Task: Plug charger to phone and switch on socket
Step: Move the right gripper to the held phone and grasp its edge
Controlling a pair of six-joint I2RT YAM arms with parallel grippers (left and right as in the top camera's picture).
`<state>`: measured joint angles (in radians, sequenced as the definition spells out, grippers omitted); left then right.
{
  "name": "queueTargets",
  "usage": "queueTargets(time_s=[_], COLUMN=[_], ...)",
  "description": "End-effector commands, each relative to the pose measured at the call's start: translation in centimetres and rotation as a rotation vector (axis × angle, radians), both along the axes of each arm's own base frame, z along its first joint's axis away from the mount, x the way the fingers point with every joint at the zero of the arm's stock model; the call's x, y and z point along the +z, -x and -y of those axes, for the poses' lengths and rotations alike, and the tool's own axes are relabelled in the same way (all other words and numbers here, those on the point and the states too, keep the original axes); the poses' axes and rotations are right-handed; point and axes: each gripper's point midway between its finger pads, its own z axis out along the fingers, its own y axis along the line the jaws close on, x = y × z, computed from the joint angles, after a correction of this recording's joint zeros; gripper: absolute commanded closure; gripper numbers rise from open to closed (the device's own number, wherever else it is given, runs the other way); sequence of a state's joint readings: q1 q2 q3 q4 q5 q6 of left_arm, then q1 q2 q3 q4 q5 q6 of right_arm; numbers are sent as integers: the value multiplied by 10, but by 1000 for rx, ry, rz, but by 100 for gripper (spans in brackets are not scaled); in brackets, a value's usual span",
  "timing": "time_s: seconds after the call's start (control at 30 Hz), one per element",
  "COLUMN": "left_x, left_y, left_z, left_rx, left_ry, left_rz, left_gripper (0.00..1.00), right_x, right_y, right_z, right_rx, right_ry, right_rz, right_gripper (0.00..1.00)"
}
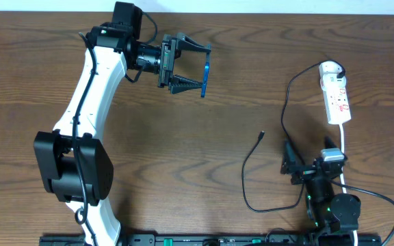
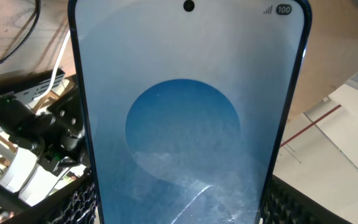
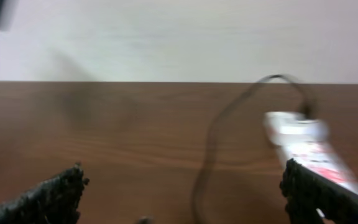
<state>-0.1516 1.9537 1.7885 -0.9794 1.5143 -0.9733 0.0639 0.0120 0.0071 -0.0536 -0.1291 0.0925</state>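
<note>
My left gripper (image 1: 195, 65) is shut on the phone (image 1: 205, 74), held on edge above the table at the back centre. In the left wrist view the phone's blue screen (image 2: 185, 124) fills the frame between the fingers. The charger is a thin black cable (image 1: 287, 96) running from a black plug in the socket (image 1: 336, 98), a white power strip at the right, and looping to its connector tip (image 1: 261, 134) on the table. My right gripper (image 1: 305, 162) is open near the front right, close to the cable loop. The right wrist view shows the cable (image 3: 211, 149) and socket (image 3: 309, 149), blurred.
The socket's thick white cord (image 1: 343, 147) runs toward the front past the right arm. A black rail (image 1: 211, 239) lies along the front edge. The left arm's base (image 1: 133, 240) stands at the front left.
</note>
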Motion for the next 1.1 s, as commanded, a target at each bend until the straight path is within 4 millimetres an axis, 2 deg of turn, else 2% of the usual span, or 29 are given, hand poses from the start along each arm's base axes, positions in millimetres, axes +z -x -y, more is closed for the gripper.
queueTargets(time_s=[0.0, 0.07, 0.1, 0.23, 0.33, 0.43, 0.5, 0.6, 0.67, 0.77, 0.87, 0.97, 1.07], left_x=[24, 24, 24, 24, 24, 24, 24, 24, 24, 24, 24, 24, 24], left_y=[9, 9, 9, 9, 9, 9, 9, 9, 9, 9, 9, 9, 9], left_z=[-2, -2, -2, -2, -2, -2, -2, -2, -2, -2, -2, -2, -2], left_rx=[-15, -15, -15, -15, -15, -15, -15, -15, -15, -15, -15, -15, -15], left_ry=[59, 58, 58, 58, 59, 58, 58, 58, 58, 58, 58, 58, 58], left_rz=[22, 22, 21, 21, 22, 22, 22, 22, 22, 22, 26, 27, 26], left_gripper=[22, 22, 22, 22, 22, 22, 22, 22, 22, 22, 22, 22, 22], right_x=[18, 45, 66, 120, 141, 160, 164, 157, 153, 164, 166, 166, 174], right_y=[16, 23, 28, 47, 49, 41, 30, 4, -10, -10, -10, -20, -30], right_z=[-47, -56, -57, -59, -58, -58, -58, -54, -65, -101, -122, -128, -135], right_rx=[284, 359, 390, 441, 426, 394, 371, 324, 387, 623, 803, 818, 807], right_ry=[-281, -361, -370, -346, -311, -208, -169, -86, -83, -294, -340, -412, -412], right_rz=[-19, 51, 135, 316, 303, 212, 126, -70, -179, -308, -335, -392, -433], right_gripper=[1, 1, 1, 1, 1, 1, 1, 1, 1, 1, 1, 1, 1])
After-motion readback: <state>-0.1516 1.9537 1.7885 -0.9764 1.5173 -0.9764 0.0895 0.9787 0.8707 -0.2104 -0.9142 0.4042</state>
